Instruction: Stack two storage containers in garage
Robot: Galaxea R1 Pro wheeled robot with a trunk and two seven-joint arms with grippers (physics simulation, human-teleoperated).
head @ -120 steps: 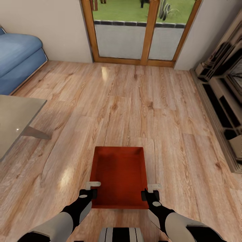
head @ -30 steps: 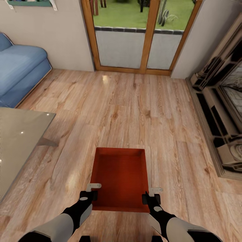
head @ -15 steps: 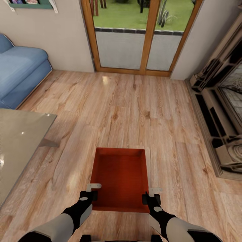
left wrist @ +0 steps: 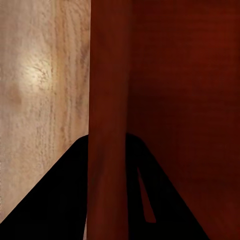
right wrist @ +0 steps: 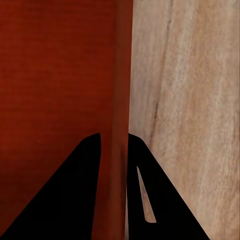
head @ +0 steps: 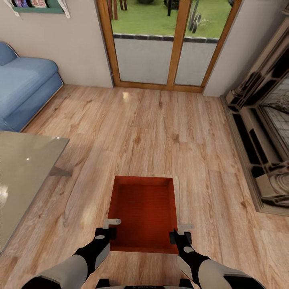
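Red-orange box, a storage container (head: 143, 210), sits right in front of the robot, held up over the light wood-plank floor (head: 160, 132) of the living room. It is open on top w/ flat sides and nothing inside.

The left gripper (head: 107, 227) grabs the box's left wall near the close corner. In the left wrist view the dark fingers (left wrist: 60, 200) sit one on each side of that wall, so it is pinched tight. The right gripper (head: 181, 232) does the same on the right wall, and in the right wrist view its fingers (right wrist: 65, 195) squeeze the thin red wall betw. them.

A blue sofa (head: 24, 90) is far off on the left by the cream wall. A grey table top (head: 20, 168) is closer on the left. Straight ahead is a glass door w/ a wood frame (head: 168, 44), green grass behind it. On the right is a fireplace (head: 265, 132).
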